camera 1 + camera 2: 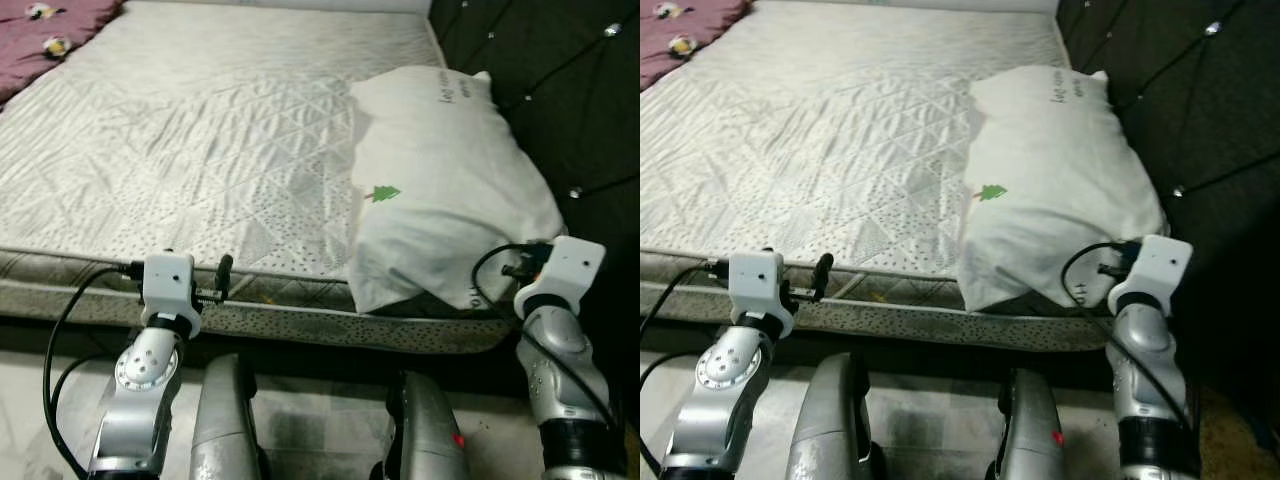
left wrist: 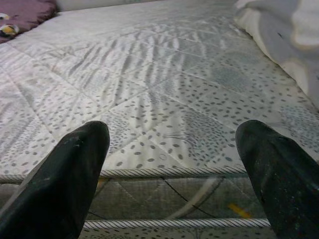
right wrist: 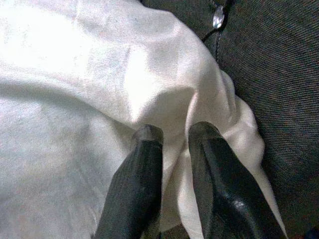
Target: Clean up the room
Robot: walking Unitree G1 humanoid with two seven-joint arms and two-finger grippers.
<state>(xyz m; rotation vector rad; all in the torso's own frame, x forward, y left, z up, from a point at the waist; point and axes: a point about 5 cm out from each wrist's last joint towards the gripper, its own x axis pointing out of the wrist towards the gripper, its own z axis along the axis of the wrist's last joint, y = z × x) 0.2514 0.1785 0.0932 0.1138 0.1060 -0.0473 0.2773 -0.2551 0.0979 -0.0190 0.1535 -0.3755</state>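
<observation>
**Bedside view: right gripper pinching a pillow corner at the mattress edge**

Bedroom scene, with a bare quilted mattress [image 1: 200,140] taking up most of the head views and a dark tufted headboard [image 1: 560,90] along the robot's right. The task's object is the white pillow [image 1: 440,180], printed with a small green tree, lying on the right side of the mattress against the headboard; its near corner overhangs the mattress edge. The right gripper [image 3: 172,137] is at that near corner: in the right wrist view its two black fingers are drawn close together with a fold of pillow fabric between them, so it appears to be pinching the pillowcase. The left gripper [image 2: 172,149] hovers just before the mattress edge, apart from the pillow, fingers spread wide and holding nothing. Further out, a maroon cloth [image 1: 45,35] with small pale patterns lies at the far left corner of the bed.

Risks, as judged from this pose: the grip takes only a thin fold of loose fabric, so a pull could slip free or lift the case without the filling. The overhanging corner could also let the pillow slide to the floor if released here.
</observation>
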